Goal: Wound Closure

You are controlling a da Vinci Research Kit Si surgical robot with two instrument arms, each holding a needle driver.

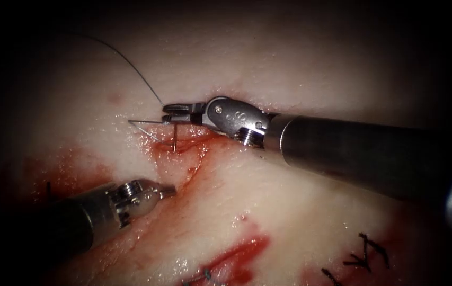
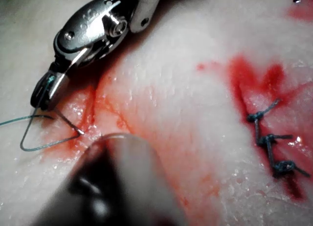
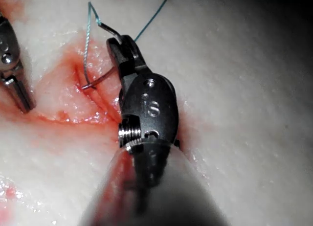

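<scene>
A: In the endoscope view our right arm's steel needle driver (image 1: 175, 110), entering from the right edge of the frame, has its jaws slightly parted around the thin curved metal needle (image 1: 174, 135) near its trailing end, at centre frame.

B: And the needle's point? From the left wrist view its tip (image 2: 78, 131) appears to touch the pale, wet pork-belly tissue (image 1: 300, 69) at the edge of the short red cut (image 1: 191, 153), though we cannot tell whether it has gone in.

A: Agreed. The fine blue-grey thread (image 1: 125, 58) runs from the needle toward the upper left of the frame, with a loop lying just left of the cut.

B: Our left arm's steel needle driver (image 1: 166, 190) sits at lower left, near the cut's lower end. Its jaws look together and hold nothing.

A: On progress: we see no stitch across this cut yet, so we judge it all still to close. Dark knotted stitches (image 1: 366, 254) at lower right close another cut, with red fluid (image 1: 236, 257) pooled nearby.
</scene>
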